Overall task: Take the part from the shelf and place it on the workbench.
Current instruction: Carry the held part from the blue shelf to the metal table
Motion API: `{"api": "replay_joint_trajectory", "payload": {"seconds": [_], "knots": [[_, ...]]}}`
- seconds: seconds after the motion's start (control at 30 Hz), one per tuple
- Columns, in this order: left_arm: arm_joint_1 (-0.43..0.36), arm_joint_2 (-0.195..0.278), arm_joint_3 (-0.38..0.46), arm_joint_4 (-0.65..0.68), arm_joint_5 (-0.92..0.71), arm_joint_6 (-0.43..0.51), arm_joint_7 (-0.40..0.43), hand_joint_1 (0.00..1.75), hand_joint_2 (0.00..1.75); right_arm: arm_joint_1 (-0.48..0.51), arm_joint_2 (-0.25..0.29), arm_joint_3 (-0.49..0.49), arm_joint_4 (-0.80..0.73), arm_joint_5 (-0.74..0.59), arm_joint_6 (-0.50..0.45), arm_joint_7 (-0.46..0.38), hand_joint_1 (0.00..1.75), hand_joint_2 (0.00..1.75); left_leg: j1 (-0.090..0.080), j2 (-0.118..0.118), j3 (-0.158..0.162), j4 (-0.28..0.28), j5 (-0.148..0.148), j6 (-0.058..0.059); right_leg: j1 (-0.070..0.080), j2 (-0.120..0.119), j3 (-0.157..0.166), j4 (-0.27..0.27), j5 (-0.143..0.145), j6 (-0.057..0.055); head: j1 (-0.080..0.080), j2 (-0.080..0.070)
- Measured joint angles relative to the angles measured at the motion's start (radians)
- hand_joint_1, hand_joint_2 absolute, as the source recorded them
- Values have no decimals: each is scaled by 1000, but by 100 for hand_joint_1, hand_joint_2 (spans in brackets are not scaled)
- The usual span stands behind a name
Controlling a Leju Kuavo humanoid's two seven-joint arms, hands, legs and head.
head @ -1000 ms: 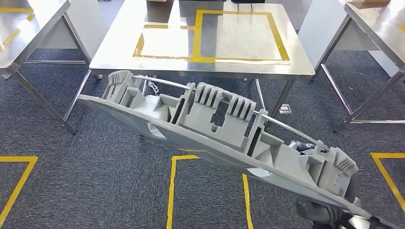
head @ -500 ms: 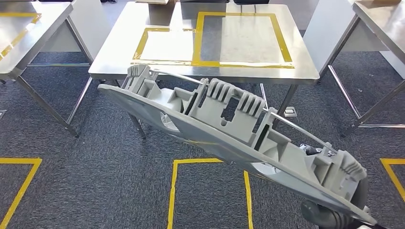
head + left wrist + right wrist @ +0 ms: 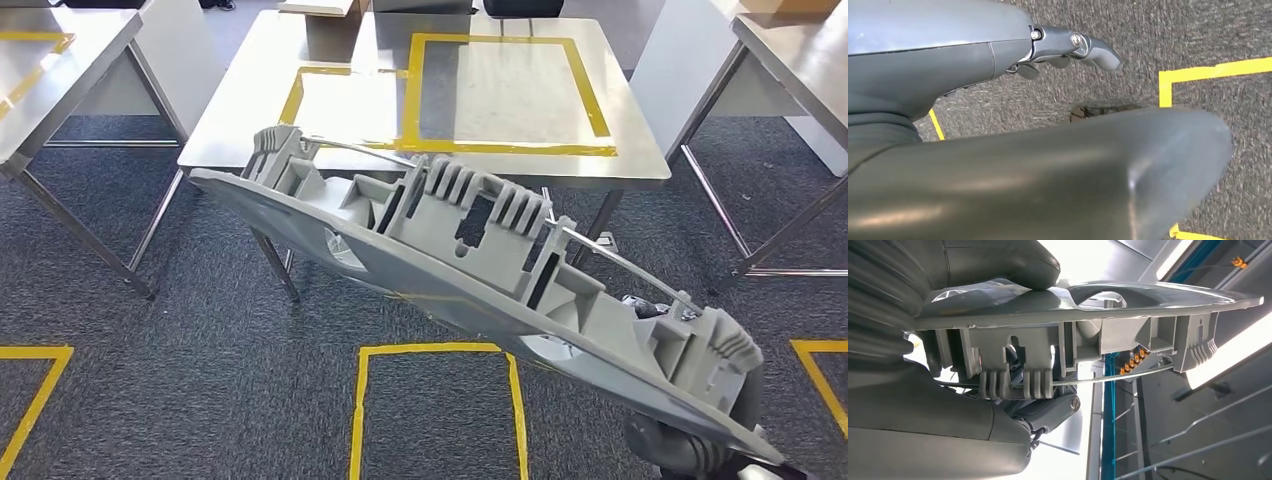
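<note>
The part (image 3: 470, 270) is a long grey plastic moulding with ribs, clips and a thin metal rod along it. It slants from low right up to the left in the head view. My right hand (image 3: 690, 450) grips its near end from below; the thumb (image 3: 998, 260) presses on its smooth face and the fingers (image 3: 1048, 412) wrap the ribbed side of the part (image 3: 1108, 325). Its far end overlaps the front edge of the steel workbench (image 3: 640, 165), which carries yellow tape rectangles. My left hand (image 3: 1068, 45) hangs over the carpet, holding nothing.
Another steel table (image 3: 60, 70) stands to the left and one (image 3: 800, 60) to the right, with carpet aisles between. Cardboard boxes (image 3: 320, 10) sit at the workbench's far edge. Yellow floor tape (image 3: 430, 350) marks a box in front of it.
The whole picture has shifted: the workbench sits lower and nearer in the head view. The part stays in my right hand, its far end now over the bench's front edge.
</note>
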State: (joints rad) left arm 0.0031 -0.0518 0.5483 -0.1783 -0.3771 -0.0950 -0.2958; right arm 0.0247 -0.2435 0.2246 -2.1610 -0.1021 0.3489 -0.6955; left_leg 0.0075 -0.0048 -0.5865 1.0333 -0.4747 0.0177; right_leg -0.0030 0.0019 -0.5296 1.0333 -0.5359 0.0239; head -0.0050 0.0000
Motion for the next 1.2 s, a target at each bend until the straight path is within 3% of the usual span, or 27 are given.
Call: {"api": "replay_joint_trajectory", "payload": {"seconds": [0.07, 0.13, 0.17, 0.2, 0.27, 0.33, 0.37, 0.47, 0.53, 0.63, 0.67, 0.7, 0.73, 0.8, 0.87, 0.97, 1.03, 1.07, 1.13, 1.17, 1.2], "knots": [[-2, 0, 0, 0, 0, 0, 0, 0, 0, -7, 0, 3, 1, -1, 1, 0, 175, 175, 4, 0, 7, -3, -4, 9, -3, 0, -46, 91, -43, 10, 7, 0], [-3, 1, 0, 0, 0, 0, 0, 0, 0, -11, 0, 7, 3, -2, 1, 0, 175, 175, 4, 0, 11, -3, -10, 13, -5, 0, -133, 232, -91, 16, 12, 0], [-3, 1, 0, 0, 0, 0, 0, 0, 0, -11, 0, 8, 5, -2, 1, 0, 175, 175, 3, 0, 15, -3, -14, 14, -6, 0, -166, 276, -93, 17, 13, 0], [-2, 1, 0, 0, 0, 0, 0, 0, 0, -11, 0, 10, 7, -2, 1, 0, 175, 175, 3, -1, 21, -3, -19, 13, -6, 0, -179, 277, -71, 17, 14, 0], [-1, 0, 0, 0, 0, 0, 0, 0, 0, -13, 0, 12, 10, -1, 0, 1, 175, 175, 3, -4, 38, -3, -30, 8, -6, 0, -145, 168, 19, 10, 15, 0], [-2, -2, 0, 0, 0, 0, 0, 0, 0, -17, 0, 15, 11, 0, -2, 0, 175, 175, 0, -6, 50, -2, -42, 0, -1, 0, -93, 43, 77, -1, 17, 0], [-3, -2, 0, 0, 0, 0, 1, 0, 0, -20, 0, 16, 12, 1, -4, 0, 175, 175, -1, -7, 52, -2, -47, -5, 1, 0, -79, 9, 84, -7, 17, 0], [-4, -1, 0, 0, -1, 1, 2, 0, 0, -24, 1, 20, 15, 4, -10, 0, 175, 175, -1, -6, 58, -7, -55, -23, 2, 2, -69, -10, 74, -22, 16, 0], [-4, 0, 0, -1, -2, 1, 3, 0, 0, -25, 1, 22, 16, 5, -19, 0, 175, 175, -1, -4, 45, 30, -77, -33, -4, 0, -56, -19, 71, -35, 10, 0], [-2, 0, 0, 0, -3, 3, 3, 0, 0, -26, 3, 26, 18, 2, -29, 0, 175, 175, 2, -3, -60, 217, -148, -42, -4, -3, -40, -21, 59, -47, 1, 0], [0, 0, 1, 0, -4, 4, 3, 0, 0, -26, 4, 28, 19, 1, -29, 0, 175, 175, 2, -3, -93, 264, -153, -43, -3, -3, -35, -21, 54, -48, 0, 0], [1, 0, 1, 0, -4, 4, 3, 0, 0, -26, 4, 30, 21, 0, -29, 0, 175, 175, 2, -3, -109, 273, -138, -44, -3, -2, -29, -21, 49, -47, -1, 0], [2, 1, 1, 0, -4, 4, 2, 0, 0, -26, 5, 31, 23, -1, -29, 0, 175, 175, 2, -2, -106, 245, -104, -43, -3, -1, -22, -21, 43, -46, -2, 0], [3, 2, 2, 0, -4, 4, 1, 0, 0, -29, 9, 34, 27, 0, -28, 0, 175, 175, 1, -2, -59, 116, -17, -39, -2, 1, -4, -20, 29, -40, -5, 0], [1, 3, 3, 1, -4, 6, 1, 0, 0, -33, 12, 37, 29, 2, -28, 0, 175, 175, 0, -2, -21, 21, 17, -29, 2, 2, 3, -17, 17, -30, -6, 0], [1, 2, 4, 2, -4, 10, 3, 0, 0, -39, 19, 44, 31, 9, -30, 0, 175, 175, -2, -2, -14, 4, 7, -11, 3, 2, 3, -17, 9, -14, -4, 0], [1, 0, 5, 2, -4, 12, 4, 0, 0, -44, 22, 52, 34, 15, -34, 0, 175, 175, 1, -2, -5, -1, 3, 2, 1, 2, -8, 17, -9, -1, -1, 0], [0, -2, 5, 2, -4, 14, 4, 0, 0, -47, 23, 57, 35, 20, -36, 0, 175, 175, 4, -2, 0, -4, 0, 7, -1, 1, -32, 64, -30, 4, 3, 0], [-2, -2, 6, 2, -2, 17, 7, 0, 0, -48, 28, 69, 36, 35, -45, 0, 175, 175, 4, -2, 6, -4, -7, 12, -5, 1, -113, 201, -80, 12, 9, 0], [-2, -2, 7, 2, 0, 18, 10, 0, 0, -46, 29, 77, 36, 43, -51, 0, 175, 175, 4, -2, 10, -4, -11, 13, -6, 1, -152, 255, -92, 15, 10, 0], [-1, -2, 8, 2, 3, 19, 12, 0, 0, -44, 31, 85, 36, 49, -57, 0, 175, 175, 4, -3, 15, -4, -16, 12, -8, 1, -175, 278, -83, 16, 11, 0]]}}
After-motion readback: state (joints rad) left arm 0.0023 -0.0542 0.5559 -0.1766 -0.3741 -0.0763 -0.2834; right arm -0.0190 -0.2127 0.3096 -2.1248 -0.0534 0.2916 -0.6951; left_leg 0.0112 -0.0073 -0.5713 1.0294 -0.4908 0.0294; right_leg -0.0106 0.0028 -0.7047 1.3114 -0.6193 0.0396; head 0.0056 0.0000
